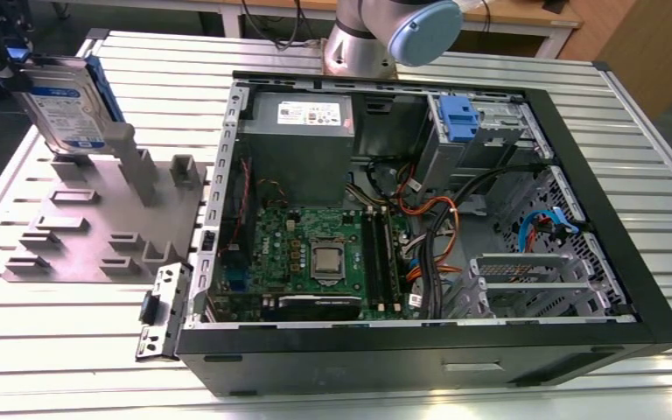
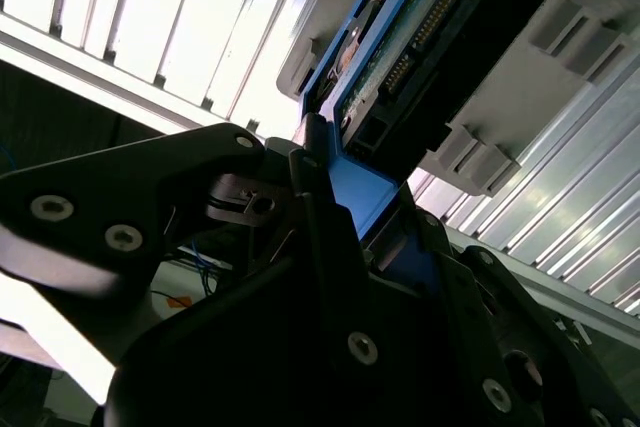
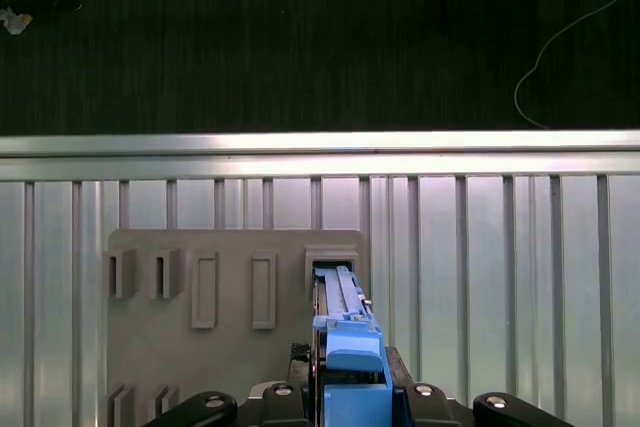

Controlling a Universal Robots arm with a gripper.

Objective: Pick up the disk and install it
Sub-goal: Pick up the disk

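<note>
Far left of the exterior view: my gripper (image 1: 11, 66) pinches the disk (image 1: 66, 105) by its top end, jaws pressed onto the blue frame. The disk stands upright, label facing out, at the back corner of the grey holder (image 1: 91, 236) on the slatted table (image 1: 67, 350).

Second wrist view: one finger (image 2: 312, 162) lies flat against the blue frame, w/ the disk's (image 2: 430, 17) circuit-board side running away from me. First wrist view: the disk (image 3: 340, 297) is edge-on and lines up w/ a slot in the holder (image 3: 200, 347).

Can't tell for sure whether the bottom edge is out of the slot; prob. seated or barely up.

Step in hand, as I judge it: lifting out.
- Pull straight along the slot, no twist, or the frame may bind.
- Keep the squeeze on the plastic frame, not the label or board.
- Tall post (image 1: 140, 175) stands just beside the disk. No sideways drift until well above it.

Further right: open PC case (image 1: 593, 201), its near wall standing between holder and interior. Inside:
- power supply (image 1: 301, 118) at the back
- main board (image 1: 312, 249) on the floor
- blue latch (image 1: 458, 118) on a metal cage
- cable bundle (image 1: 430, 223) loose in the middle, a snag risk
- second cage (image 1: 517, 276) near the front

Arm base (image 1: 371, 39) sits behind the case.
</note>
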